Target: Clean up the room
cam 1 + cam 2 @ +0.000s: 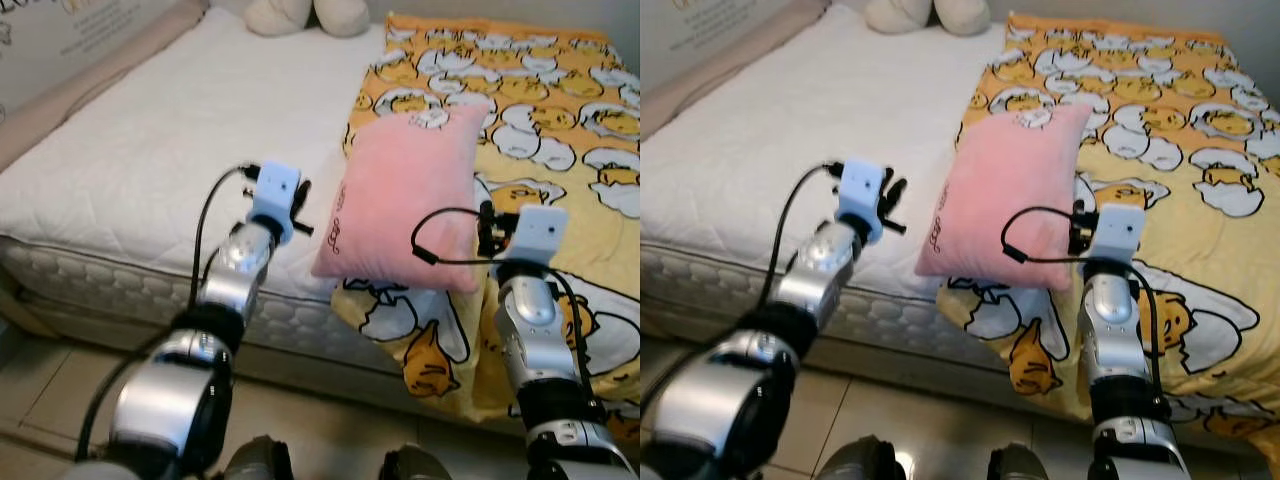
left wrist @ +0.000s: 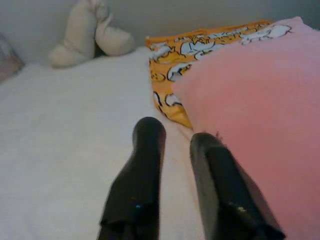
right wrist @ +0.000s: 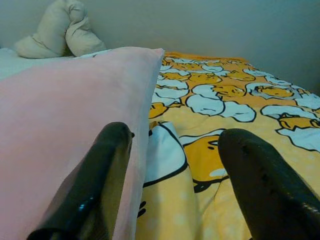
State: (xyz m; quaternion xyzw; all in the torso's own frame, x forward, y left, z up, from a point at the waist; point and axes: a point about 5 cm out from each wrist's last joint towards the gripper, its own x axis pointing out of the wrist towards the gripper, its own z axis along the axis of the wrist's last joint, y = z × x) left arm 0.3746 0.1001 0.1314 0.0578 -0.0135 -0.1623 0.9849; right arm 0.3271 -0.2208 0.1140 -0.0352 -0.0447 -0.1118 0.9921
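A pink pillow [image 1: 400,200] stands tilted on the bed's near edge, between my two grippers. My left gripper [image 1: 303,207] is at the pillow's left edge, over the white sheet. Its fingers [image 2: 150,145] stand narrowly open with nothing between them, and the pillow [image 2: 260,125] lies a little way off the outer side of one finger. My right gripper [image 1: 487,228] is at the pillow's right edge and wide open. One of its fingers [image 3: 107,150] rests against the pillow [image 3: 60,110], and the other hangs over the yellow blanket.
A white mattress [image 1: 170,150] fills the left of the bed. A yellow cartoon-print blanket [image 1: 560,110] covers the right and hangs over the front edge. A cream plush bundle [image 1: 305,15] lies at the bed's far side. Tiled floor [image 1: 50,380] lies below.
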